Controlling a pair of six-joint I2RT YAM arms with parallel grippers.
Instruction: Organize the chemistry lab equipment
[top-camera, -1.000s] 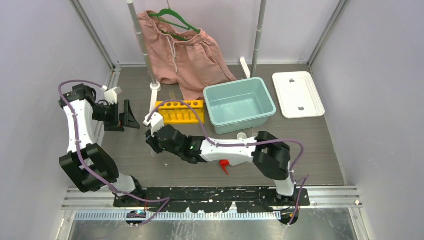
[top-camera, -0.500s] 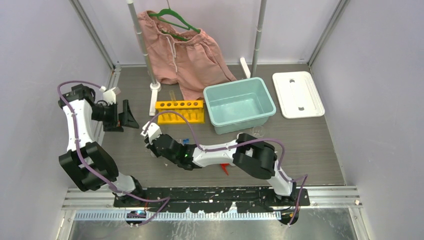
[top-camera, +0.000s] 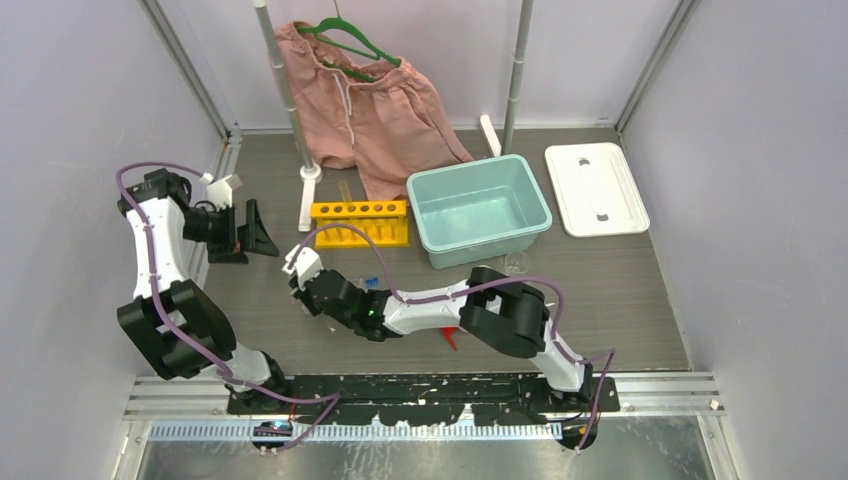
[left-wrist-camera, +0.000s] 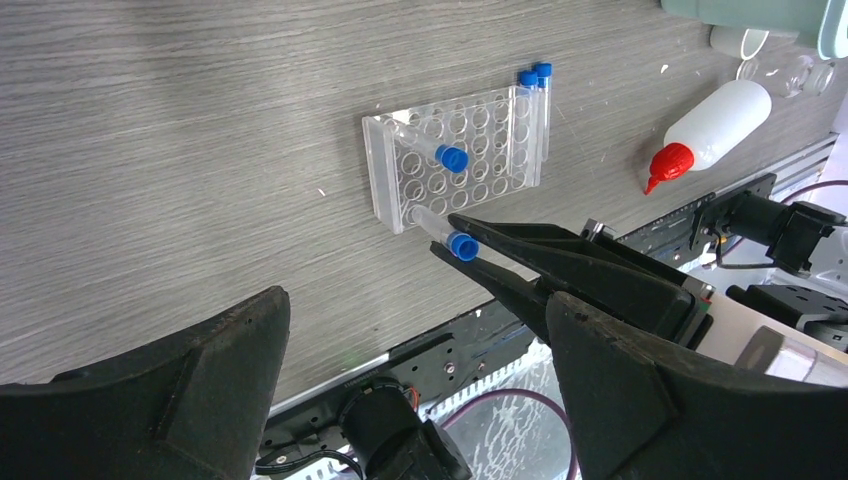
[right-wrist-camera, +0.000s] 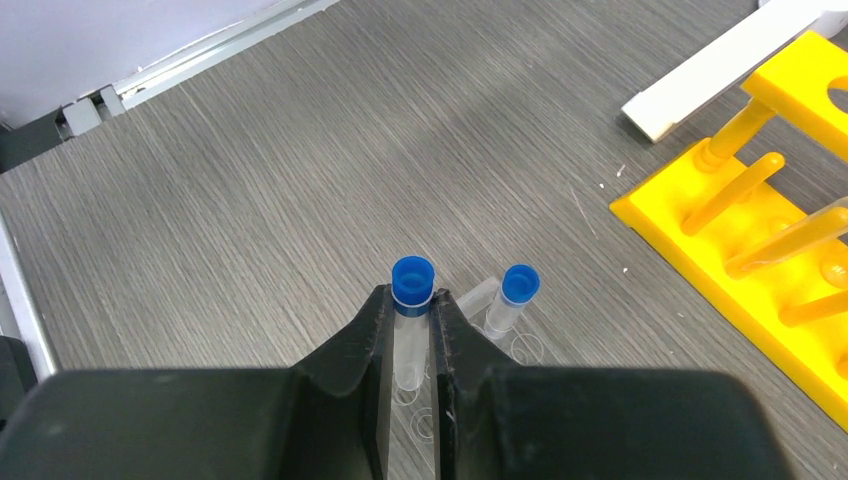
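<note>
My right gripper (right-wrist-camera: 411, 303) is shut on a clear blue-capped vial (right-wrist-camera: 412, 278) and holds it upright over the holes of the clear rack (right-wrist-camera: 523, 346). A second vial (right-wrist-camera: 517, 290) stands in the rack beside it. In the left wrist view the rack (left-wrist-camera: 470, 165) holds one vial (left-wrist-camera: 445, 155) near its middle and two vials (left-wrist-camera: 536, 78) lie beside its far end. My right gripper (left-wrist-camera: 470, 243) is at the rack's near corner there. My left gripper (top-camera: 258, 231) is open and empty, off to the left. The white squeeze bottle (left-wrist-camera: 718, 122) lies right of the rack.
The yellow rack (top-camera: 360, 222) with glass tubes stands behind the clear rack. The teal bin (top-camera: 478, 210) and its white lid (top-camera: 596, 188) are to the right. Pink shorts (top-camera: 365, 100) hang at the back. A small beaker (top-camera: 516, 262) stands before the bin.
My right arm has lowered the vial over the clear rack. The left arm has not moved.
</note>
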